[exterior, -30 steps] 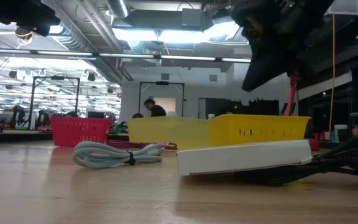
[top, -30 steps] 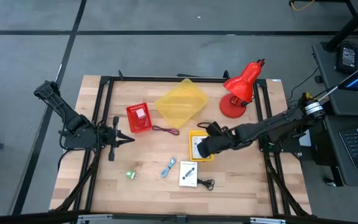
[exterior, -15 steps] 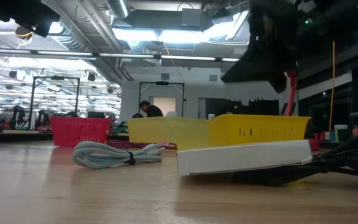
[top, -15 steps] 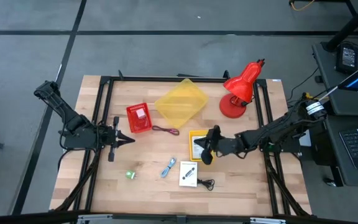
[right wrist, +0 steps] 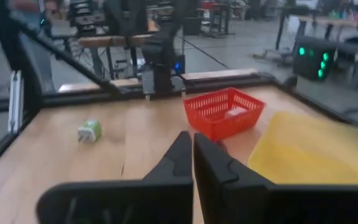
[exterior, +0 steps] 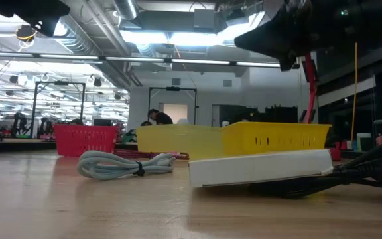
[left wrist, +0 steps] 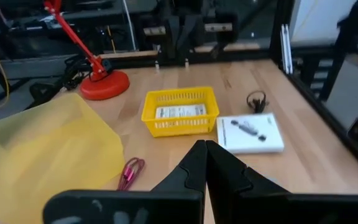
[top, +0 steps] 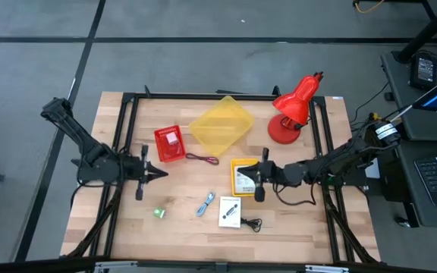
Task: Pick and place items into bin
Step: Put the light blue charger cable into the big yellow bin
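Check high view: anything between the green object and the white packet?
Yes: the blue-grey cord lies between the green object and the white packet, touching neither. The high view shows it.

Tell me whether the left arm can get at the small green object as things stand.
Probably yes. The small green object lies alone on bare wood on the left arm's side, with nothing over or against it. The left hand is shut and would need to open.

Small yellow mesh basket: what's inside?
The small yellow mesh basket holds one white printed card lying flat. Anything beneath that card is covered and cannot be seen.
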Controlling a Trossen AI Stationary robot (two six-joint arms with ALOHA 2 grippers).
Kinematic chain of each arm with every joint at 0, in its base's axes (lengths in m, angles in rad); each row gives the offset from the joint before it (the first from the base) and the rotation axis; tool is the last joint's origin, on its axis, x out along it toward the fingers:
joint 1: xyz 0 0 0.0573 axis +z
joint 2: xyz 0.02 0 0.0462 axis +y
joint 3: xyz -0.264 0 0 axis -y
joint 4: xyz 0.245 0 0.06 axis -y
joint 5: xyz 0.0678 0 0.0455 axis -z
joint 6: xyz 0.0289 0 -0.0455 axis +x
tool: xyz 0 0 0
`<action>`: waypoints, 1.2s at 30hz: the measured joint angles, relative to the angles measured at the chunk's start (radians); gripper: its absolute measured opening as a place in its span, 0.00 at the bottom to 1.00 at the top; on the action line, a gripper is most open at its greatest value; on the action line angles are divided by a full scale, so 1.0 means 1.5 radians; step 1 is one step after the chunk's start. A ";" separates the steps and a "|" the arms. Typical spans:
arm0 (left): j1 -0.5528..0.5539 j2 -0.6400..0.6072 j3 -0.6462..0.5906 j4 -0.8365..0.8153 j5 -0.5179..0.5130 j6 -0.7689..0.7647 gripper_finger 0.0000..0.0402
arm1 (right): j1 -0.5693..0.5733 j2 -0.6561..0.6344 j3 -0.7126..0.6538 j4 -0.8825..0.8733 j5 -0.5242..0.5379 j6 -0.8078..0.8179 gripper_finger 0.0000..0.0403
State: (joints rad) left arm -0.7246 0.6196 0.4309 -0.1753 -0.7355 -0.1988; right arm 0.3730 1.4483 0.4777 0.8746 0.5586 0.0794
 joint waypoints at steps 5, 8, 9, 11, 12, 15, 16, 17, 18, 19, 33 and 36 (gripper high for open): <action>0.000 0.056 -0.007 0.040 -0.004 0.035 0.00 | 0.003 0.000 -0.001 0.026 -0.002 -0.042 0.00; -0.001 0.075 -0.051 0.160 0.011 0.069 0.00 | 0.002 0.000 -0.001 0.026 -0.002 -0.057 0.00; -0.002 0.079 -0.067 0.198 0.027 0.076 0.00 | 0.002 0.000 -0.001 0.028 -0.002 -0.059 0.00; -0.002 0.080 -0.095 0.266 0.053 0.077 0.00 | 0.002 0.000 -0.001 0.028 -0.002 -0.058 0.00; -0.002 0.080 -0.105 0.289 0.066 0.074 0.00 | 0.002 0.000 -0.001 0.028 -0.002 -0.058 0.00; -0.002 0.084 -0.109 0.321 0.081 0.077 0.00 | 0.002 0.000 -0.001 0.024 -0.002 -0.056 0.00; -0.001 0.090 -0.105 0.321 0.082 0.078 0.00 | 0.002 0.000 -0.001 0.023 -0.002 -0.052 0.00; 0.000 0.098 -0.099 0.315 0.087 0.079 0.00 | 0.002 0.000 -0.001 0.023 -0.002 -0.046 0.00; 0.001 0.106 -0.092 0.304 0.096 0.078 0.00 | 0.002 0.000 -0.001 0.024 -0.002 -0.041 0.00; 0.002 0.117 -0.082 0.292 0.112 0.077 0.00 | 0.002 0.000 -0.001 0.025 -0.002 -0.039 0.00; -0.001 0.315 0.159 -0.060 0.254 -0.069 0.00 | 0.002 0.000 -0.001 0.019 -0.002 -0.022 0.00; -0.001 0.348 0.191 -0.106 0.279 -0.105 0.00 | 0.002 0.000 -0.001 0.018 -0.002 -0.023 0.00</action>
State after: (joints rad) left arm -0.7258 1.1409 0.7177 -0.3337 -0.3171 -0.3565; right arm 0.3763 1.4487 0.4759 0.9020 0.5564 0.0456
